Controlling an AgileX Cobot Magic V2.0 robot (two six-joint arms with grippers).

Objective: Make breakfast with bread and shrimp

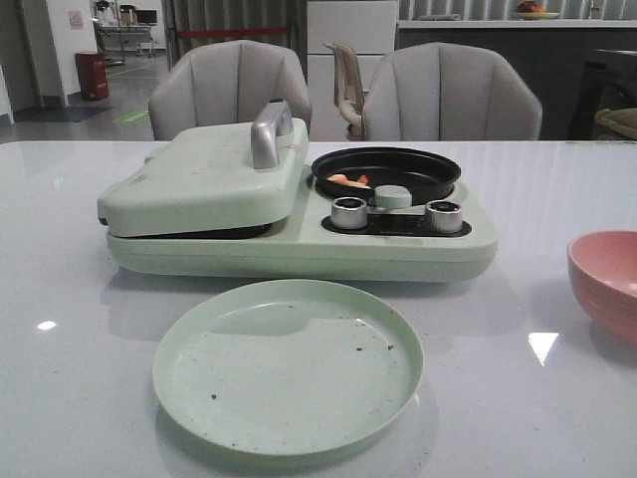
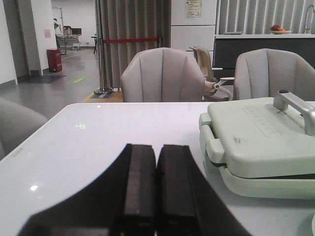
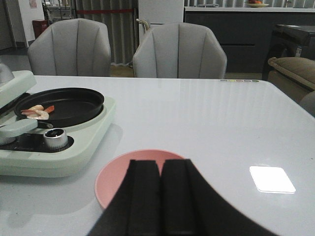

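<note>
Orange shrimp (image 1: 350,180) sit cooking in the black pan (image 1: 386,171); both grippers (image 2: 147,196) (image 3: 160,196) wait, jaws mostly closed

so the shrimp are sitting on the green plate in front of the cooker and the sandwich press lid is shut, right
Not quite. The shrimp lie in the black pan on the cooker, as the front view shows; the green plate holds only crumbs. The sandwich press lid is shut.

Green plate (image 1: 289,368) before cooker (image 1: 299,214); pink bowl (image 1: 607,279) right.
</note>
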